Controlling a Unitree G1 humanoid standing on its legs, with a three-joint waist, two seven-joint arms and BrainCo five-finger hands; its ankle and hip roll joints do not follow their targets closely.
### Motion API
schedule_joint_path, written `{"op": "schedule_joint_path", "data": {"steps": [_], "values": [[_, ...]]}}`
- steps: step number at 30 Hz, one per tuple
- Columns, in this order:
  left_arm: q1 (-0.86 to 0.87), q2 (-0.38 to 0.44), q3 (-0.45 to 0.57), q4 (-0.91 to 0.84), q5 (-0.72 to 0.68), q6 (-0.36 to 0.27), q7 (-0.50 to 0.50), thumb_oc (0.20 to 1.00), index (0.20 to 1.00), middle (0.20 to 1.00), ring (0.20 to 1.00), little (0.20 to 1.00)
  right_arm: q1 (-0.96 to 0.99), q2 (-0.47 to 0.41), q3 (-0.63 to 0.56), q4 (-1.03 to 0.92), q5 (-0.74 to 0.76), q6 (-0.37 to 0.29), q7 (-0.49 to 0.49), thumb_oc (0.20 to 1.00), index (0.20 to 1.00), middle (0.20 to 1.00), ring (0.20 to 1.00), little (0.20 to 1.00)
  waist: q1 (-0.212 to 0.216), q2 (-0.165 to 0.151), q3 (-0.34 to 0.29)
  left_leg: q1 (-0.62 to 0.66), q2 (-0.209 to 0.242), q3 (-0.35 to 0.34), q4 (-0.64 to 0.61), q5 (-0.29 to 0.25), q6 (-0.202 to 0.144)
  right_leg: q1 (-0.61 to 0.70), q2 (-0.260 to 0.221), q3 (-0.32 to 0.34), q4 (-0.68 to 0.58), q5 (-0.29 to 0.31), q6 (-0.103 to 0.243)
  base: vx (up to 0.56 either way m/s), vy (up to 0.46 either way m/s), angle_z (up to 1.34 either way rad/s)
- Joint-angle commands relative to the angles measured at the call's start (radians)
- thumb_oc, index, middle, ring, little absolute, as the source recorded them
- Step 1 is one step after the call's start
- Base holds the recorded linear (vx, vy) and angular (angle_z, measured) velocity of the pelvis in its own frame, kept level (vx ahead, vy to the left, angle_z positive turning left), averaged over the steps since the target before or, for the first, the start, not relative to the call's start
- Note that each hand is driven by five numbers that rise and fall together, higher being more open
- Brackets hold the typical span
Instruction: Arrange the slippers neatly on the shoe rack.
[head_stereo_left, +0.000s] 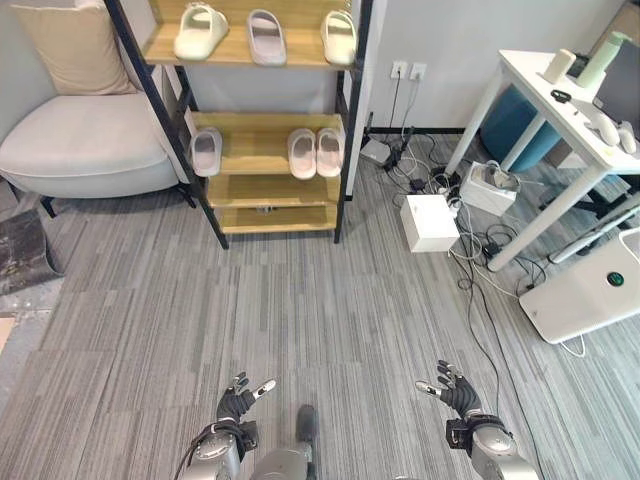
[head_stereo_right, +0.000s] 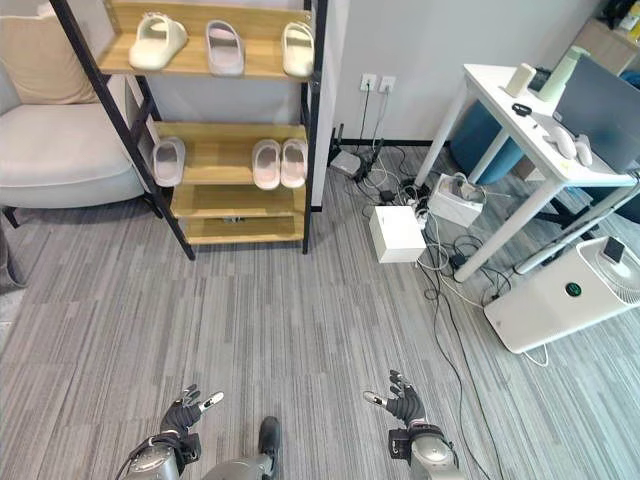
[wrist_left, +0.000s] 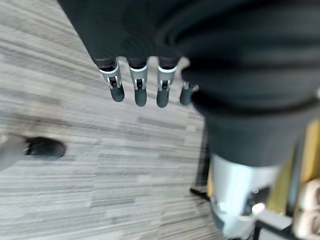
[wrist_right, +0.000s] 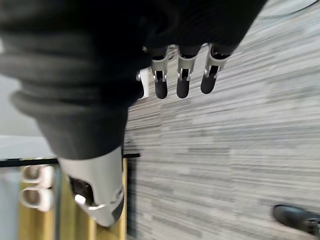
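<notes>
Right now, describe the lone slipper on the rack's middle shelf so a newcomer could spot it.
Find the wooden shoe rack beside the pale armchair. On its middle shelf, the single pinkish slipper lies at the end nearest the armchair. It lies alone, apart from the pink pair set side by side at the other end.

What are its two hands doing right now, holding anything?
Left hand: open, fingers relaxed, holding nothing.
Right hand: open, fingers relaxed, holding nothing.
</notes>
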Motion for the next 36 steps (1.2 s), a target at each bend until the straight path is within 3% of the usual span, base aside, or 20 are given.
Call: {"op": "schedule_joint_path", "data": {"steps": [1, 4, 5, 6, 8, 10, 14, 15, 17, 19, 22, 25, 26, 28, 29, 30, 31, 32, 35, 36], "values": [[0.015, 0.005, -0.020, -0.050, 0.025, -0.025, 0.001, 1.000, 1.000, 1.000, 1.000, 1.000, 0.005, -0.036, -0.008, -0.029, 0.012, -0.024, 0.005, 1.000, 1.000, 1.000, 1.000, 1.000, -0.021, 0.042, 0.026, 0.078, 0.060, -0.016, 0.017, -0.091, -0.140, -0.032, 0.038, -0.049, -0.187, 0.209, -0.026, 0.31, 0.098, 0.12], [0.010, 0.004, -0.020, -0.046, 0.021, -0.027, -0.002, 1.000, 1.000, 1.000, 1.000, 1.000, 0.007, -0.035, -0.010, -0.024, 0.023, -0.022, 0.008, 1.000, 1.000, 1.000, 1.000, 1.000, -0.034, 0.050, 0.040, 0.126, 0.063, -0.035, -0.004, -0.100, -0.148, -0.072, 0.048, -0.093, -0.265, 0.171, -0.038, 0.25, 0.015, 0.16], [0.007, 0.004, -0.021, -0.049, 0.021, -0.029, -0.001, 1.000, 1.000, 1.000, 1.000, 1.000, 0.008, -0.036, -0.012, -0.022, 0.025, -0.024, 0.008, 1.000, 1.000, 1.000, 1.000, 1.000, -0.037, 0.048, 0.042, 0.138, 0.060, -0.039, -0.009, -0.107, -0.154, -0.096, 0.048, -0.117, -0.349, 0.163, -0.043, 0.33, -0.094, 0.27], [-0.001, 0.004, -0.024, -0.047, 0.025, -0.026, 0.000, 1.000, 1.000, 1.000, 1.000, 1.000, 0.006, -0.037, -0.012, -0.018, 0.034, -0.023, 0.002, 1.000, 1.000, 1.000, 1.000, 1.000, -0.052, 0.036, 0.050, 0.173, 0.053, -0.061, -0.024, -0.122, -0.167, -0.115, 0.072, -0.118, -0.524, 0.174, -0.037, 0.44, -0.128, 0.18], [-0.011, 0.003, -0.017, -0.034, 0.036, -0.025, -0.001, 1.000, 1.000, 1.000, 1.000, 1.000, 0.008, -0.035, -0.010, -0.014, 0.031, -0.024, -0.003, 1.000, 1.000, 1.000, 1.000, 1.000, -0.065, 0.029, 0.053, 0.206, 0.060, -0.073, -0.026, -0.150, -0.185, -0.129, 0.088, -0.137, -0.699, 0.225, -0.018, 0.43, -0.148, 0.15], [-0.024, 0.003, -0.011, -0.024, 0.043, -0.027, -0.002, 1.000, 1.000, 1.000, 1.000, 1.000, 0.008, -0.039, -0.012, -0.021, 0.024, -0.019, -0.008, 1.000, 1.000, 1.000, 1.000, 1.000, -0.077, 0.028, 0.053, 0.232, 0.069, -0.082, -0.026, -0.172, -0.199, -0.149, 0.083, -0.148, -0.740, 0.249, -0.004, 0.36, -0.108, 0.19], [-0.028, -0.008, -0.013, 0.004, 0.055, -0.028, -0.005, 1.000, 1.000, 1.000, 1.000, 1.000, 0.016, -0.049, -0.018, -0.008, 0.035, -0.025, 0.000, 1.000, 1.000, 1.000, 1.000, 1.000, -0.085, 0.024, 0.022, 0.293, 0.085, -0.105, 0.007, -0.211, -0.214, -0.102, 0.108, -0.130, -0.748, 0.247, -0.034, 0.43, -0.141, 0.53], [-0.017, -0.014, -0.009, 0.004, 0.038, -0.026, -0.006, 1.000, 1.000, 1.000, 1.000, 1.000, 0.020, -0.058, -0.026, -0.003, 0.053, -0.030, 0.007, 1.000, 1.000, 1.000, 1.000, 1.000, -0.084, 0.030, 0.008, 0.284, 0.101, -0.113, 0.087, -0.193, -0.237, -0.071, 0.124, -0.144, -0.744, 0.227, -0.055, 0.45, -0.182, 0.39], [-0.017, -0.017, -0.011, 0.012, 0.036, -0.026, -0.007, 1.000, 1.000, 1.000, 1.000, 1.000, 0.017, -0.065, -0.023, 0.006, 0.056, -0.030, 0.008, 1.000, 1.000, 1.000, 1.000, 1.000, -0.081, 0.034, 0.009, 0.268, 0.101, -0.113, 0.134, -0.180, -0.248, -0.052, 0.130, -0.154, -0.752, 0.217, -0.063, 0.29, -0.134, 0.20], [-0.026, -0.019, -0.007, 0.036, 0.023, -0.030, -0.002, 1.000, 1.000, 1.000, 1.000, 1.000, 0.014, -0.084, -0.029, 0.009, 0.070, -0.037, 0.012, 1.000, 1.000, 1.000, 1.000, 1.000, -0.067, 0.025, 0.025, 0.188, 0.091, -0.093, 0.325, -0.092, -0.295, 0.014, 0.134, -0.171, -0.777, 0.192, -0.086, 0.29, -0.132, 0.09], [-0.035, -0.015, -0.005, 0.040, 0.011, -0.030, -0.002, 1.000, 1.000, 1.000, 1.000, 1.000, 0.008, -0.090, -0.029, 0.018, 0.077, -0.032, 0.007, 1.000, 1.000, 1.000, 1.000, 1.000, -0.049, 0.001, 0.046, 0.086, 0.118, -0.011, 0.379, -0.086, -0.293, 0.064, 0.122, -0.188, -0.789, 0.158, -0.099, 0.21, -0.077, 0.00], [-0.032, -0.012, -0.001, 0.042, 0.011, -0.028, -0.001, 1.000, 1.000, 1.000, 1.000, 1.000, 0.008, -0.091, -0.033, 0.023, 0.082, -0.032, 0.007, 1.000, 1.000, 1.000, 1.000, 1.000, -0.035, -0.012, 0.048, 0.040, 0.136, 0.028, 0.330, -0.124, -0.274, 0.089, 0.112, -0.195, -0.794, 0.138, -0.096, 0.21, 0.008, 0.16], [-0.026, -0.009, 0.002, 0.044, 0.014, -0.028, 0.001, 1.000, 1.000, 1.000, 1.000, 1.000, 0.011, -0.088, -0.037, 0.033, 0.087, -0.033, 0.008, 1.000, 1.000, 1.000, 1.000, 1.000, -0.029, -0.017, 0.043, 0.015, 0.159, 0.050, 0.238, -0.139, -0.264, 0.107, 0.104, -0.200, -0.796, 0.123, -0.089, 0.29, 0.082, 0.05], [-0.018, -0.007, 0.000, 0.031, 0.015, -0.024, 0.004, 1.000, 1.000, 1.000, 1.000, 1.000, 0.013, -0.085, -0.035, 0.034, 0.086, -0.032, 0.004, 1.000, 1.000, 1.000, 1.000, 1.000, -0.021, -0.008, 0.042, -0.021, 0.200, 0.064, 0.149, -0.065, -0.276, 0.129, 0.108, -0.204, -0.798, 0.103, -0.087, 0.26, 0.083, 0.24], [-0.018, -0.007, 0.000, 0.031, 0.015, -0.024, 0.004, 1.000, 1.000, 1.000, 1.000, 1.000, 0.013, -0.085, -0.035, 0.034, 0.086, -0.032, 0.004, 1.000, 1.000, 1.000, 1.000, 1.000, -0.021, -0.008, 0.042, -0.020, 0.199, 0.065, 0.149, -0.065, -0.276, 0.129, 0.108, -0.204, -0.798, 0.103, -0.087, 0.22, 0.119, 0.14], [-0.022, -0.006, -0.002, 0.031, 0.023, -0.020, 0.006, 1.000, 1.000, 1.000, 1.000, 1.000, 0.017, -0.083, -0.033, 0.033, 0.086, -0.035, 0.002, 1.000, 1.000, 1.000, 1.000, 1.000, -0.015, 0.005, 0.045, -0.075, 0.257, 0.093, 0.065, 0.034, -0.299, 0.148, 0.116, -0.211, -0.801, 0.084, -0.085, 0.17, 0.088, -0.02], [-0.021, -0.006, -0.002, 0.031, 0.024, -0.020, 0.006, 1.000, 1.000, 1.000, 1.000, 1.000, 0.017, -0.083, -0.033, 0.033, 0.086, -0.035, 0.002, 1.000, 1.000, 1.000, 1.000, 1.000, -0.015, 0.005, 0.045, -0.064, 0.257, 0.095, 0.043, 0.047, -0.302, 0.150, 0.118, -0.211, -0.801, 0.082, -0.087, 0.35, 0.191, -0.03], [-0.025, -0.004, -0.001, 0.030, 0.030, -0.019, 0.009, 1.000, 1.000, 1.000, 1.000, 1.000, 0.019, -0.085, -0.033, 0.035, 0.085, -0.036, -0.003, 1.000, 1.000, 1.000, 1.000, 1.000, -0.012, 0.007, 0.050, -0.099, 0.294, 0.117, -0.015, 0.080, -0.316, 0.170, 0.118, -0.219, -0.801, 0.063, -0.085, 0.28, 0.157, 0.29], [-0.027, -0.001, 0.002, 0.027, 0.035, -0.018, 0.012, 1.000, 1.000, 1.000, 1.000, 1.000, 0.019, -0.085, -0.032, 0.044, 0.079, -0.033, -0.004, 1.000, 1.000, 1.000, 1.000, 1.000, -0.015, 0.011, 0.043, -0.129, 0.329, 0.155, -0.026, 0.089, -0.340, 0.209, 0.113, -0.228, -0.794, 0.035, -0.075, 0.34, 0.242, 0.39], [-0.028, 0.000, 0.002, 0.028, 0.035, -0.018, 0.011, 1.000, 1.000, 1.000, 1.000, 1.000, 0.017, -0.085, -0.034, 0.043, 0.080, -0.032, -0.003, 1.000, 1.000, 1.000, 1.000, 1.000, -0.008, 0.016, 0.039, -0.129, 0.336, 0.161, -0.026, 0.116, -0.335, 0.221, 0.109, -0.234, -0.784, 0.036, -0.071, 0.23, 0.183, 0.07]]}}
